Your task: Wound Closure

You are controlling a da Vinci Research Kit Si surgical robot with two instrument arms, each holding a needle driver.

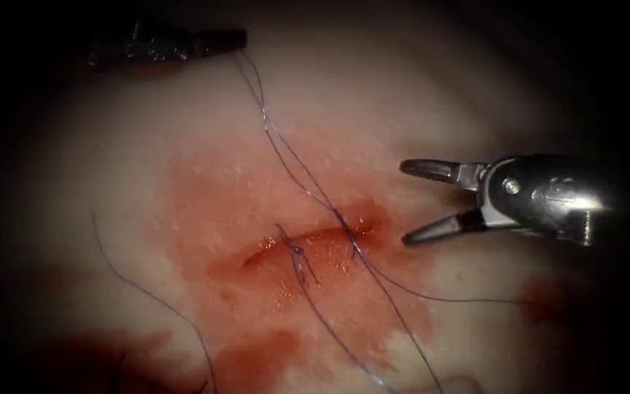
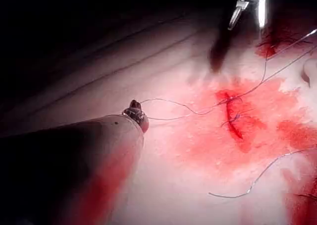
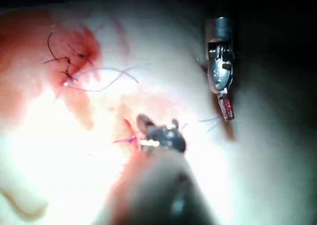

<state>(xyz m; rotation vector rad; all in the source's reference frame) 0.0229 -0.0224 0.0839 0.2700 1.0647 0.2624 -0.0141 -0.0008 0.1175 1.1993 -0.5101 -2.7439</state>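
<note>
Wet tissue (image 1: 184, 131), red fluid (image 1: 257, 197)

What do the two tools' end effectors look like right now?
The right tool has two slim, tapered silver metal blades on a shiny rounded steel wrist with a visible pivot screw. The left tool is dark, narrow and ridged, tapering to a blunt tip.

The tissue (image 1: 147, 146) carried everything. Its cut (image 1: 308, 241) served as landmark, lying in a patch of red fluid (image 1: 257, 204) that spread around it and toward the near edge. Thread (image 1: 286, 157) lay across the cut's right end, running away from it both ways. A loose strand (image 1: 147, 292) curved well left of the cut.
</note>
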